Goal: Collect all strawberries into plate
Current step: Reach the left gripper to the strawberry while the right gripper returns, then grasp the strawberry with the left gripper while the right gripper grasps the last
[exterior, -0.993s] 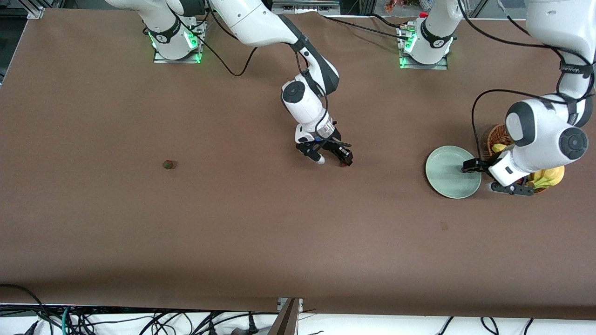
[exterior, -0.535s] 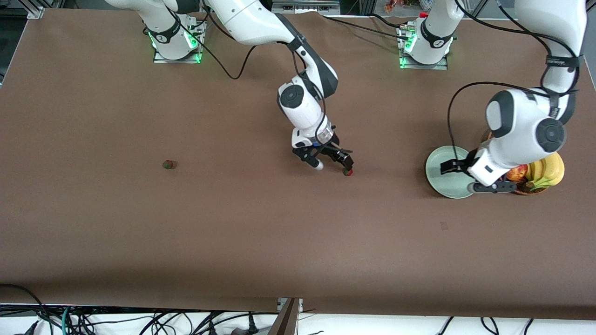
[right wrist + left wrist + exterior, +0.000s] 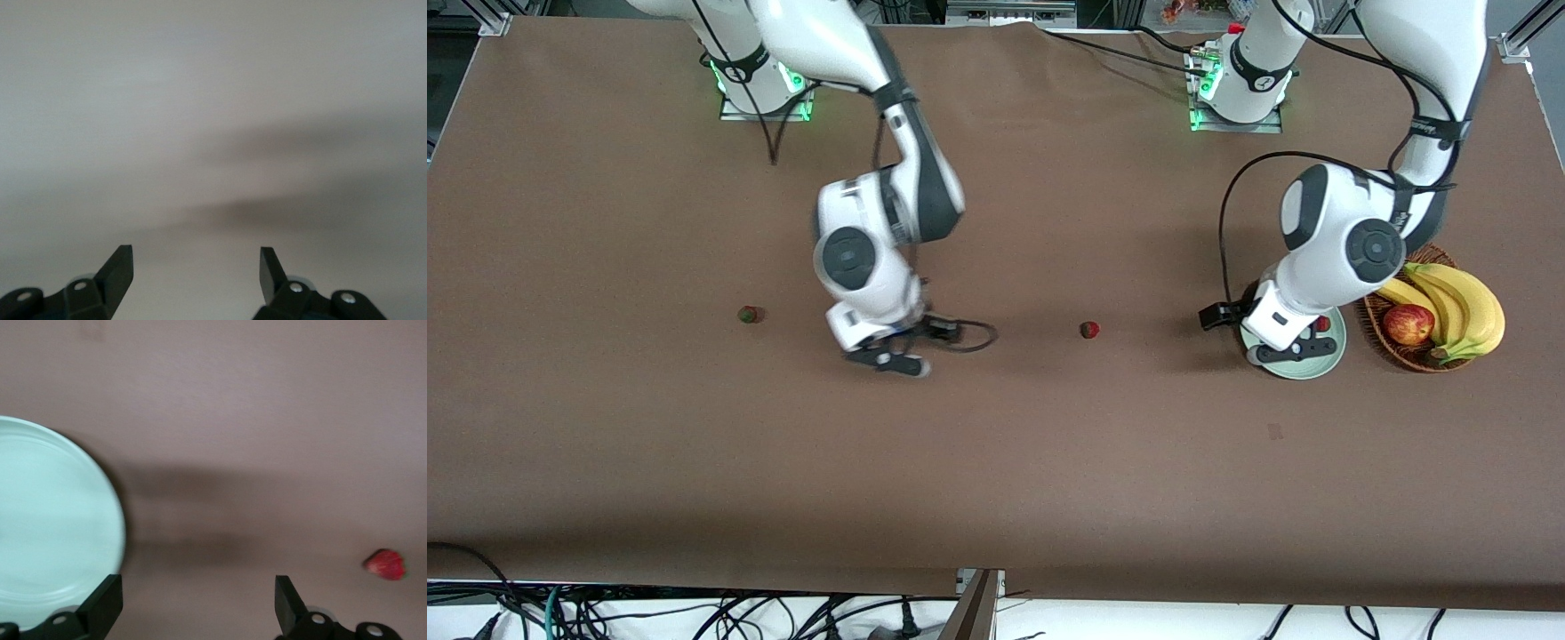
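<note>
Reaching across a brown worktop (image 3: 996,462), two robot arms gather strawberries. One strawberry (image 3: 1323,324) lies on the mint plate (image 3: 1307,366) beside a fruit basket (image 3: 1423,356); the left hand (image 3: 1258,336), open and empty, hangs over the plate's edge. Between two loose strawberries, one mid-worktop (image 3: 1088,330) and one toward the right arm's end (image 3: 748,314), the right hand (image 3: 911,348) hovers open, holding nothing.

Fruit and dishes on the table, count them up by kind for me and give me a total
Strawberries: 3, one toward the right arm's end, one mid-table, one on the plate
Apple: 1
Bananas: 1 bunch
Plate: 1
Basket: 1
Total: 7
</note>
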`<state>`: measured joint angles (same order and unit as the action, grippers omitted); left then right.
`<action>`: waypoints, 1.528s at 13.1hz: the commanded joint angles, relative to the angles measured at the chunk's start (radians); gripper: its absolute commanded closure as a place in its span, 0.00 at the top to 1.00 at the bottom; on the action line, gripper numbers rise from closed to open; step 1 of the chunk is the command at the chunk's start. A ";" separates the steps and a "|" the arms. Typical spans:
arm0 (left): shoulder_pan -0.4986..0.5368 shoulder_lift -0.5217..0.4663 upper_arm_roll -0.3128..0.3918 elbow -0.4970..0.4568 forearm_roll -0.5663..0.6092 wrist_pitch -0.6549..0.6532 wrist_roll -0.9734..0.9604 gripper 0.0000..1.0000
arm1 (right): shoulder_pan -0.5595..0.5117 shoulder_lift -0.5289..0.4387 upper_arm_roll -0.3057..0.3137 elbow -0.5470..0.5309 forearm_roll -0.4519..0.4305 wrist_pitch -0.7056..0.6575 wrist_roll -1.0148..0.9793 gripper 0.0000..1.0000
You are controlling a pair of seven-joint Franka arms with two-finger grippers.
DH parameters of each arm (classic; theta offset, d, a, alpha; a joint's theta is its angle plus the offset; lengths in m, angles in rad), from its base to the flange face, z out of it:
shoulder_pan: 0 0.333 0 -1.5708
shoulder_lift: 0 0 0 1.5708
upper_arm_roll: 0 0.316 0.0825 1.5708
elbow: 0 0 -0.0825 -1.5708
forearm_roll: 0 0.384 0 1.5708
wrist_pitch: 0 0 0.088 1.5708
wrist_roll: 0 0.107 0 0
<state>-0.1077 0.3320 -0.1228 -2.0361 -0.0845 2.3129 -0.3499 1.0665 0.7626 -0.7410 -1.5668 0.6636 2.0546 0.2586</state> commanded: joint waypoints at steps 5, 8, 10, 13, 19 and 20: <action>-0.026 0.211 -0.248 0.074 0.432 0.166 -0.653 1.00 | 0.038 -0.082 -0.222 -0.386 -0.012 0.056 -0.583 0.85; -0.038 0.300 -0.291 0.143 0.528 0.165 -0.750 1.00 | 0.052 -0.115 -0.256 -0.510 -0.010 0.143 -0.697 0.85; -0.058 0.324 -0.291 0.165 0.528 0.165 -0.756 1.00 | 0.052 -0.137 -0.253 -0.591 0.004 0.252 -0.737 0.84; -0.063 0.375 -0.293 0.214 0.528 0.165 -0.756 1.00 | 0.052 -0.137 -0.247 -0.618 0.033 0.271 -0.762 0.78; -0.059 0.369 -0.291 0.215 0.513 0.152 -0.761 0.31 | 0.035 -0.106 -0.207 -0.618 0.085 0.344 -0.777 0.65; -0.059 0.368 -0.291 0.215 0.513 0.151 -0.761 0.28 | 0.035 -0.100 -0.201 -0.618 0.097 0.348 -0.780 0.63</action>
<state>-0.1650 0.6957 -0.4122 -1.8390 0.4128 2.4814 -1.0907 1.1004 0.6717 -0.9558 -2.1589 0.7158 2.3684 -0.4867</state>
